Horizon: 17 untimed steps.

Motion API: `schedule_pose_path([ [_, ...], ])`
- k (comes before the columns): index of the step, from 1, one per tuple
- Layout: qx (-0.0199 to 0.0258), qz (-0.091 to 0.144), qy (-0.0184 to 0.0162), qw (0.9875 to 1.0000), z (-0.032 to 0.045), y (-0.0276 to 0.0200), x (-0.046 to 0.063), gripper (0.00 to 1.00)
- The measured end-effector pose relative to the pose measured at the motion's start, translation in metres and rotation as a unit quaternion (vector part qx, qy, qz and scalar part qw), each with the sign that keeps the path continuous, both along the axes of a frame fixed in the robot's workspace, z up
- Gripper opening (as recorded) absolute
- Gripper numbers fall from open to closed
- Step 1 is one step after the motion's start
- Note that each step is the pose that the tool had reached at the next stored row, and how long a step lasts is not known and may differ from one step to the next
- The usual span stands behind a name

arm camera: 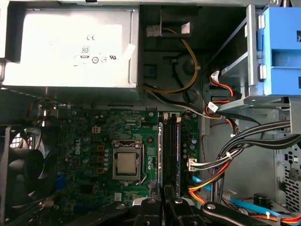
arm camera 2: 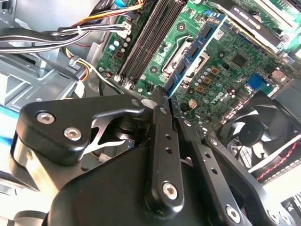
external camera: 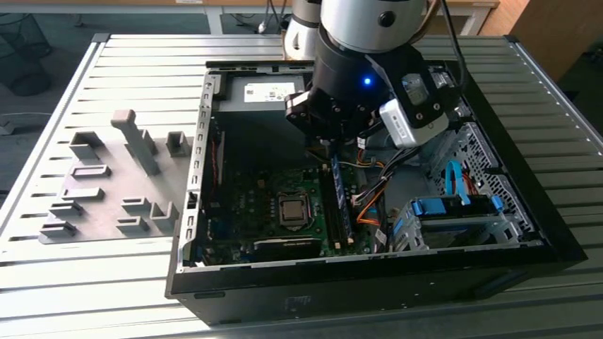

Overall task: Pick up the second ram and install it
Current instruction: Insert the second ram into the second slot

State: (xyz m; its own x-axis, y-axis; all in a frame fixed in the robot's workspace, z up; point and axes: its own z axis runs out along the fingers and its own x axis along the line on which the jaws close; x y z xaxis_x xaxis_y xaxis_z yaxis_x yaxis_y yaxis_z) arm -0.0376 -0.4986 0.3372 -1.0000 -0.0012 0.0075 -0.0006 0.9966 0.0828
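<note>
Exterior view: you are holding the gripper (external camera: pixel 332 150) low inside the open computer case (external camera: pixel 527 212), over the motherboard (external camera: pixel 273 205). The second ram (external camera: pixel 339 198) is standing on edge beneath the gripper, running along the memory slots toward the case's front edge. Beside the case, a grey fixture plate (external camera: pixel 104 183) is lying on the slatted table (external camera: pixel 94 282).

Second wrist view: the fingers (arm camera 2: pixel 162 141) are sitting drawn together on the near end of the second ram (arm camera 2: pixel 190 63), pinching its thin top edge. The blue stick is reaching away across the board, next to the empty black slots (arm camera 2: pixel 146 40). A case fan (arm camera 2: pixel 256 136) is sitting near the board's corner.

First wrist view: the second ram (arm camera: pixel 161 155) is showing edge-on, lined up beside the slots (arm camera: pixel 173 150), with the processor socket (arm camera: pixel 127 162) on one side and the cable bundle (arm camera: pixel 235 150) on the other. Whether it is fully seated, I cannot tell.

Handling judgement: the stick is looking light, stiff and fragile. You are best gripping the bare long edges, clear of chips and contacts, and pressing evenly.
</note>
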Motion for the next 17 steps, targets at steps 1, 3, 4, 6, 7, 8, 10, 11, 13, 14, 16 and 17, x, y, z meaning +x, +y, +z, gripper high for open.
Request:
schedule_pose_path([
  [1,0.0,0.0,0.0,1.0,-0.0009,0.0,0.0,0.14],
  [3,-0.0002,0.0,0.0,1.0,-0.0009,0.0,0.0,0.14],
  [4,-0.0002,0.0,0.0,1.0,-0.0009,0.0,0.0,0.14],
  [6,-0.0001,0.0,0.0,1.0,-0.0011,0.0,0.0,0.14],
  [7,-0.0001,0.0,0.0,1.0,-0.0011,0.0,0.0,0.14],
  [8,-0.0001,0.0,0.0,1.0,-0.0011,0.0,0.0,0.14],
  [10,0.0,0.0,0.0,1.0,-0.0013,0.0,0.0,0.14],
  [11,0.0001,0.0,0.0,1.0,-0.0017,0.0,0.0001,0.14],
  [13,0.0001,0.0,0.0,1.0,-0.0031,0.0,0.0016,0.14],
  [14,0.0,0.0,0.0,1.0,-0.0047,0.0,0.0022,0.14],
  [16,0.0,0.0,0.0,1.0,-0.0084,0.0,0.0024,0.14],
  [17,0.0,0.0,0.0,1.0,-0.0102,0.0,0.0024,0.14],
])
